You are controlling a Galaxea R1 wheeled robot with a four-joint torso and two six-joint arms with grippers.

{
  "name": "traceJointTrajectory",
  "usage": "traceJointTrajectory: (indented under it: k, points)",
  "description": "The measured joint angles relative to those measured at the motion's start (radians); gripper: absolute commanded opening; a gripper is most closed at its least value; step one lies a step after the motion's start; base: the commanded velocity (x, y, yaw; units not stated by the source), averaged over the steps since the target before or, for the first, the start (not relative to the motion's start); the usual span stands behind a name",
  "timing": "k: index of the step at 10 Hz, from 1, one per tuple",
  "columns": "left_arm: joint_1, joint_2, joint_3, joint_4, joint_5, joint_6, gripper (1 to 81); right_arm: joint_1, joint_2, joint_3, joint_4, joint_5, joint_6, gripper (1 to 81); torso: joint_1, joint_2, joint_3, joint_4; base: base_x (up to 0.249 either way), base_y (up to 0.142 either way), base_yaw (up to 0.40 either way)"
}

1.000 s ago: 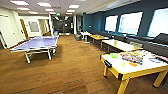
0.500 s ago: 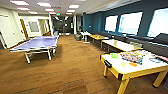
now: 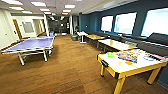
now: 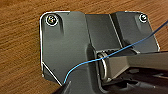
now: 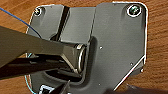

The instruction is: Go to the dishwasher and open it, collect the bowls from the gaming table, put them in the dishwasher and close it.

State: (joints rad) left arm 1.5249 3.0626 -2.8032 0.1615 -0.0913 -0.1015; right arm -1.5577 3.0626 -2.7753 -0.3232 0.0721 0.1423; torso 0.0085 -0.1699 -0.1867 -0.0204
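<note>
The gaming table (image 3: 132, 71), white-topped with a yellow rim and yellow legs, stands close at the right in the head view. A lime green bowl (image 3: 110, 54) sits on its top near the far left corner. Colourful flat items (image 3: 128, 56) and an orange disc (image 3: 128, 63) lie beside it on the top. The dishwasher is out of view. Both wrist views look down on the robot's dark plate over the wood floor (image 4: 20, 50), with a thin blue cable (image 4: 82, 63) crossing it.
A blue table-tennis table (image 3: 32, 43) stands at the left. Wood-topped tables (image 3: 116, 44) line the right wall under the windows, with a small white table (image 3: 82, 33) and a bin (image 3: 74, 37) further back. Wood flooring (image 3: 72, 65) runs between them toward a dark doorway (image 3: 60, 26).
</note>
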Motion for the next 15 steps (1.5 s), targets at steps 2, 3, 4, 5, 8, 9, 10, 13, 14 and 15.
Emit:
traceJointTrajectory:
  k: [2,3,4,5,8,9,10,13,14,15]
  points:
    - [-0.014,-0.004,-0.001,0.0,-0.003,0.0,81.1,-0.008,0.008,0.002,0.0,-0.002,0.0,81.1,0.0,0.0,0.0,0.0,0.0,0.0,-0.349]
    - [-0.013,-0.004,-0.002,0.0,-0.002,0.0,81.1,-0.008,0.007,0.002,0.0,-0.002,0.0,81.1,0.0,0.0,0.0,0.0,0.0,0.0,-0.352]
    - [-0.011,-0.003,-0.002,0.0,-0.001,0.0,81.1,-0.008,0.004,0.002,0.0,-0.002,0.0,81.1,0.0,0.0,0.0,0.0,0.0,0.0,-0.354]
    - [-0.011,0.0,-0.001,0.0,-0.001,0.0,81.1,-0.008,0.004,0.002,0.0,-0.002,0.0,81.1,0.0,0.0,0.0,0.0,0.0,0.0,-0.356]
    - [-0.011,-0.001,-0.001,0.0,-0.002,0.0,81.1,-0.006,0.004,0.002,0.0,-0.002,0.0,81.1,0.0,0.0,0.0,0.0,0.0,0.0,-0.355]
    - [-0.012,-0.001,-0.001,0.0,-0.003,0.0,81.1,-0.004,0.005,0.002,0.0,-0.006,0.0,81.1,0.0,0.0,0.0,0.0,0.0,0.0,-0.356]
    - [-0.012,-0.001,-0.001,0.0,-0.002,0.0,81.1,-0.004,0.005,0.002,0.0,-0.006,0.001,81.1,0.0,0.0,0.0,0.0,0.0,0.0,-0.355]
    - [-0.014,-0.001,-0.001,0.0,-0.003,0.0,81.1,-0.004,0.005,0.002,0.0,-0.011,0.001,81.1,0.0,0.0,0.0,0.0,0.0,0.0,-0.362]
    - [-0.014,-0.001,-0.001,0.0,-0.003,0.0,81.1,-0.004,0.004,0.002,0.0,-0.011,0.001,81.1,0.0,0.0,0.0,0.0,0.0,0.0,-0.362]
    - [-0.014,-0.001,-0.001,0.0,-0.003,0.0,81.1,-0.004,0.005,0.002,0.0,-0.011,0.001,81.1,0.0,0.0,0.0,0.0,0.0,0.0,-0.361]
